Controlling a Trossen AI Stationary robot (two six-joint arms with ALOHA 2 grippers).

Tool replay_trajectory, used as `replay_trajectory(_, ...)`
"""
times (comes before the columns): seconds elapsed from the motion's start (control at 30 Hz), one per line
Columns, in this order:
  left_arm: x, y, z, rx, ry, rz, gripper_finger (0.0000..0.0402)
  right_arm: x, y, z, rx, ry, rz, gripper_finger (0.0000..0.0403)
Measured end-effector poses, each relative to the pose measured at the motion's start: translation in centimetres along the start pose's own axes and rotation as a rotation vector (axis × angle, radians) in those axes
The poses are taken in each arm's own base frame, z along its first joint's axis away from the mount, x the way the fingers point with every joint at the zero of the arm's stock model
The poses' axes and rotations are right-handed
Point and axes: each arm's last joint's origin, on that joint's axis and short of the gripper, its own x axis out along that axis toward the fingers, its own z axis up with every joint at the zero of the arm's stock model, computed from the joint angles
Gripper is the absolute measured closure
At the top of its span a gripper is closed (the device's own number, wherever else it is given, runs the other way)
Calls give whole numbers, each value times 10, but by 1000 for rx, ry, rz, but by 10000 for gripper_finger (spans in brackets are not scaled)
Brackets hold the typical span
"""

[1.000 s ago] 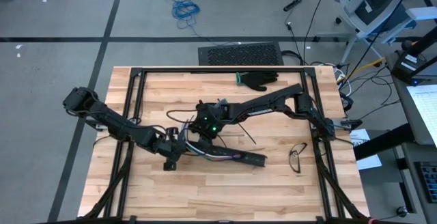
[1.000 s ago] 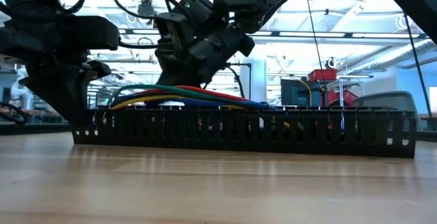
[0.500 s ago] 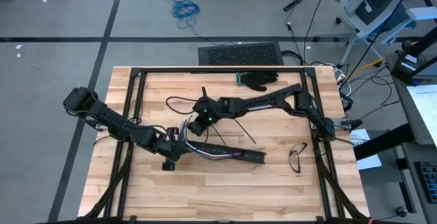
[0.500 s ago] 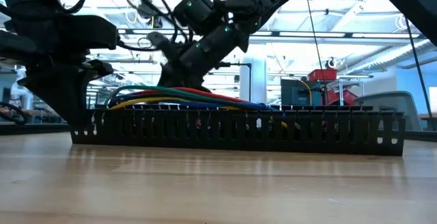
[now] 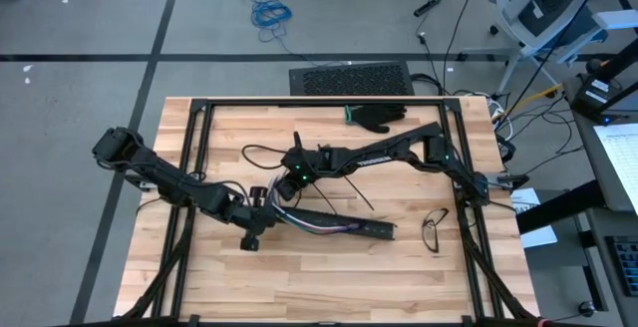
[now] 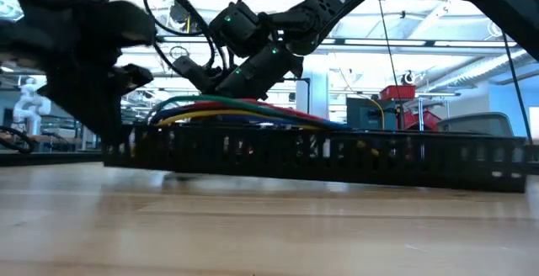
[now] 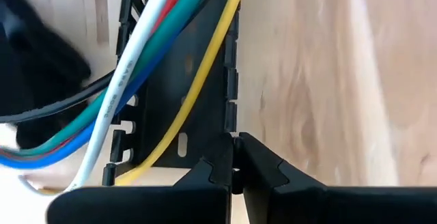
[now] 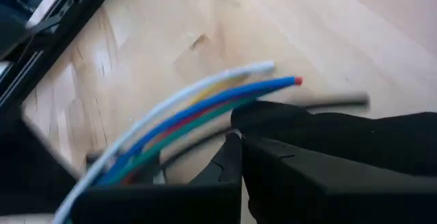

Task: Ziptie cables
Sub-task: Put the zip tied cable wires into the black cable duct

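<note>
Inside black channel (image 6: 337, 154), cables (image 6: 227, 112) partly hidden

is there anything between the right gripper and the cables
Nothing visible. The right gripper, shut, sits right by the loose ends of the cables, which run on into the black channel. The left gripper is shut on that channel's wall.

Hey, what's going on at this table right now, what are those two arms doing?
Two robot arms are working on coloured cables that lie in a long black slotted channel on the wooden table. The left hand is shut on the channel's wall at one end. The right hand, also shut, is up over the cable ends near that end. No ziptie is visible on the bundle.
</note>
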Motion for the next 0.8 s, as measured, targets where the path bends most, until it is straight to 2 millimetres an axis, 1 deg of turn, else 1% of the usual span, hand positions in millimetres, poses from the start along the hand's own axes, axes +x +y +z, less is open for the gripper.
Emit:
replay_trajectory(0.1,-1,-1,10,27,-93,-15,384,4,-3,-3,27,-13,-36,403)
replay_trajectory(0.23,-1,0,15,21,-141,-16,384,12,-6,-7,50,-19,-50,403)
replay_trajectory(0.4,-1,1,15,15,-141,-2,384,12,-3,-7,66,-27,-32,403)
replay_trajectory(0.67,-1,0,15,59,-147,39,384,12,-2,-8,120,31,34,403)
replay_trajectory(0.8,-2,-2,15,56,-162,73,384,9,-2,-4,100,19,58,403)
